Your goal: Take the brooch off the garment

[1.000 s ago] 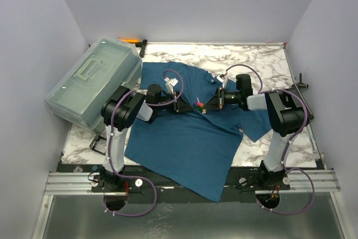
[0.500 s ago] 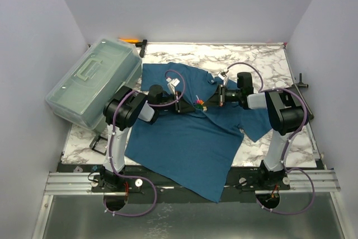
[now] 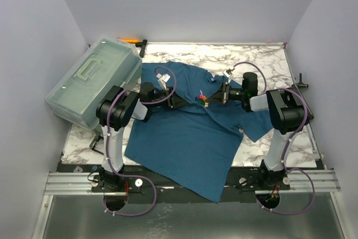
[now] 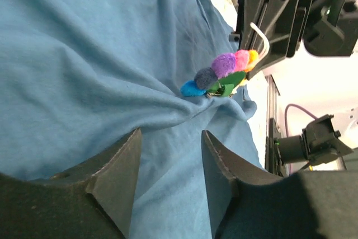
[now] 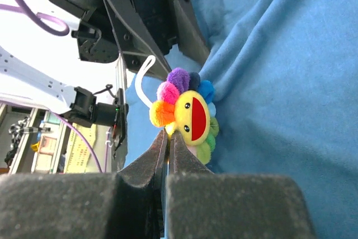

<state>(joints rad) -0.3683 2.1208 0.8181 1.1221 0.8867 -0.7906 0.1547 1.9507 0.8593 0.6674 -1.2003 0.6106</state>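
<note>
The teal-blue T-shirt [image 3: 184, 138] lies spread over the table's middle. The flower brooch [image 3: 200, 99] sits on a raised fold of it near the collar. My right gripper [image 3: 206, 99] is shut on the brooch's lower edge; the right wrist view shows the brooch's yellow face and coloured petals [image 5: 187, 117] just above the closed tips [image 5: 169, 135], against the shirt [image 5: 279, 82]. My left gripper [image 3: 178, 103] is open, just left of the brooch, over the cloth. The left wrist view shows the brooch [image 4: 224, 74] beyond the open fingers [image 4: 120, 177], with shirt cloth [image 4: 84, 54] bunched under it.
A translucent plastic toolbox [image 3: 92, 82] stands at the table's left. An orange-handled tool [image 3: 131, 40] lies at the back left. Bare marble table [image 3: 263, 57] shows at the back right. A small black fitting [image 3: 302, 82] is at the right edge.
My left arm has drawn back slightly to the left. My right gripper has moved the brooch slightly toward the back, lifting the fold of cloth with it.
</note>
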